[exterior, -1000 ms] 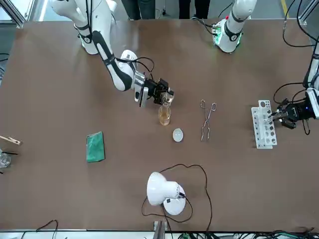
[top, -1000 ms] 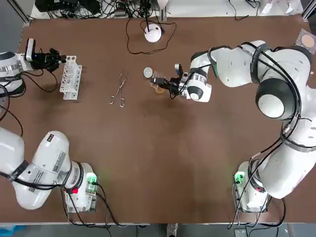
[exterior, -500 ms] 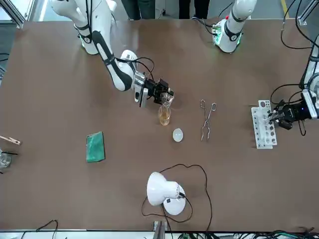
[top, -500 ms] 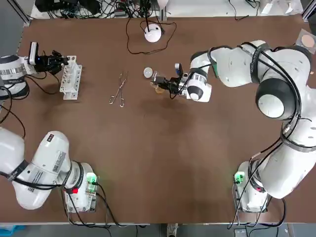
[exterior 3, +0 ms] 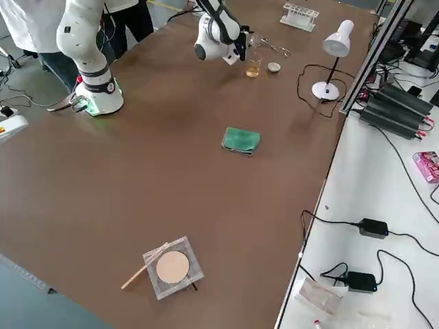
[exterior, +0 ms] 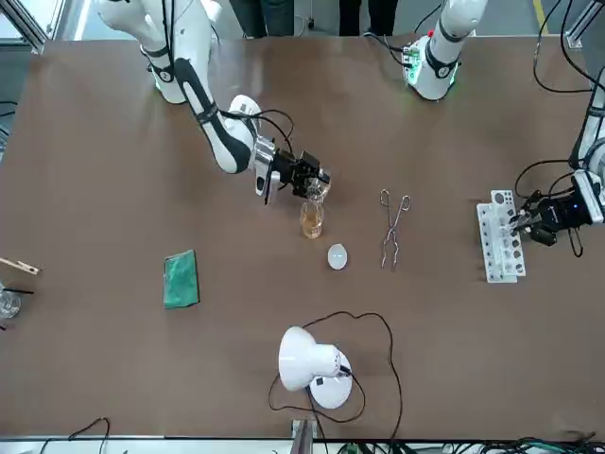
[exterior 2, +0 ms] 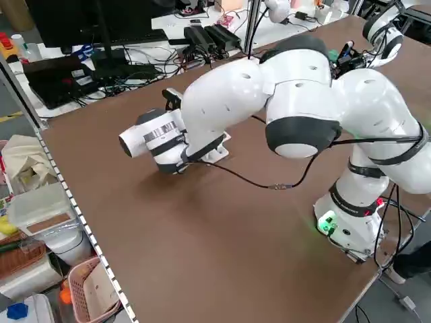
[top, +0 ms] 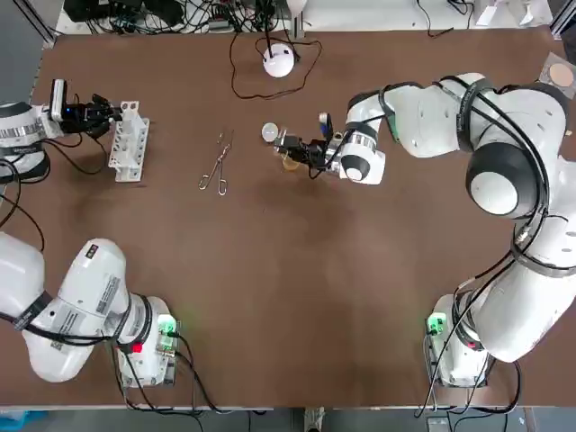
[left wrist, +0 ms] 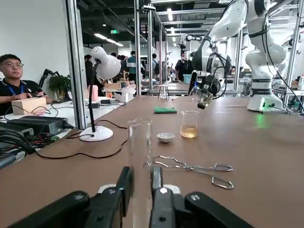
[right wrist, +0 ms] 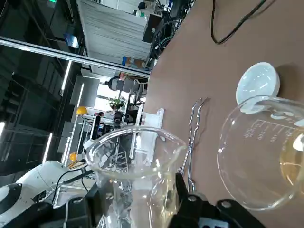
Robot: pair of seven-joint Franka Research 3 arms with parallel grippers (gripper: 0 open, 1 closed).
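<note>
The table (top: 288,297) is smooth, matt brown. The beaker (exterior: 311,219), little cup (right wrist: 135,156) and tube (left wrist: 140,142) are all clear glossy glass. At the beaker's 9 o'clock, the tongs (top: 219,162) look like shiny metal and the rack (top: 128,144) white plastic. The cloth (exterior: 181,278) is fuzzy green fabric.

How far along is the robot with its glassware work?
Done: the beaker already holds some amber liquid. In hand: the right gripper holds a small glass, seemingly tipped, just above the beaker, while the left gripper grips an upright test tube at the rack. Left, I would guess: emptying the glass and setting both vessels down.
</note>
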